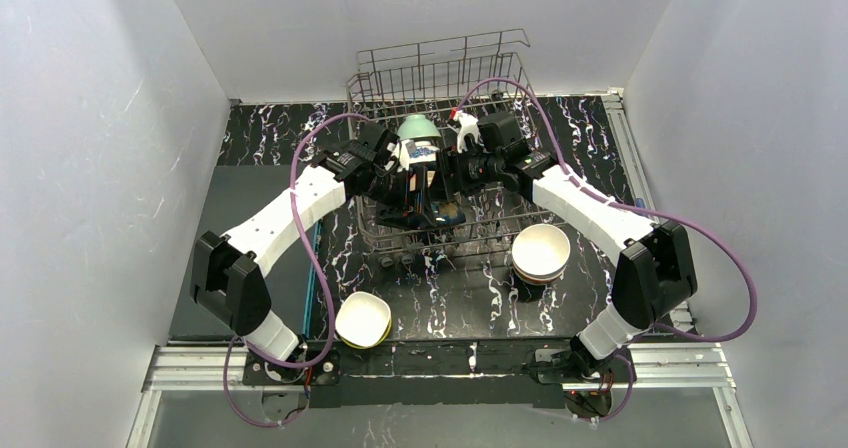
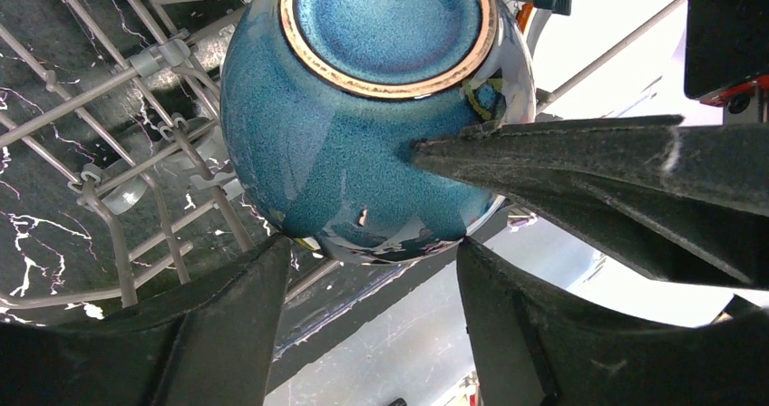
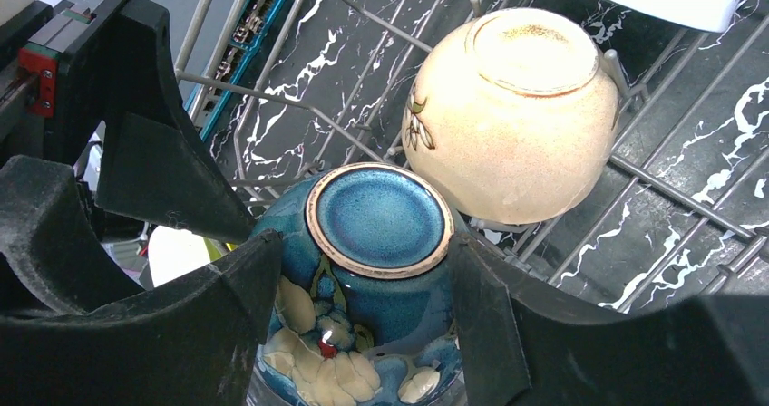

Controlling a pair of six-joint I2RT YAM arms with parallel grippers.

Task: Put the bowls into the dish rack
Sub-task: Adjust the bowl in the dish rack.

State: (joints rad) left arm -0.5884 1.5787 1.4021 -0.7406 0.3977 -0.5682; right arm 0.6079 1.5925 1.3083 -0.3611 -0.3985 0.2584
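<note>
A teal-blue bowl (image 3: pixel 376 220) with a cream flower pattern sits upside down in the dish rack (image 1: pixel 440 78). My right gripper (image 3: pixel 367 247) is part open over it, one finger to each side. In the left wrist view the same bowl (image 2: pixel 354 116) fills the upper frame. My left gripper (image 2: pixel 374 247) is open, its fingertips (image 2: pixel 272 252) at the bowl's near rim. The right gripper's finger (image 2: pixel 562 152) touches the bowl from the right. A tan bowl (image 3: pixel 512 116) lies upside down just beyond. A mint bowl (image 1: pixel 418 128) and a blue-patterned white bowl (image 1: pixel 420 152) stand further back.
A stack of bowls (image 1: pixel 541 253) with a white one on top stands in front of the rack on the right. A yellow-green bowl (image 1: pixel 363 319) with a white inside lies near the left arm's base. Upright tines (image 2: pixel 118 243) and wire sides surround both grippers.
</note>
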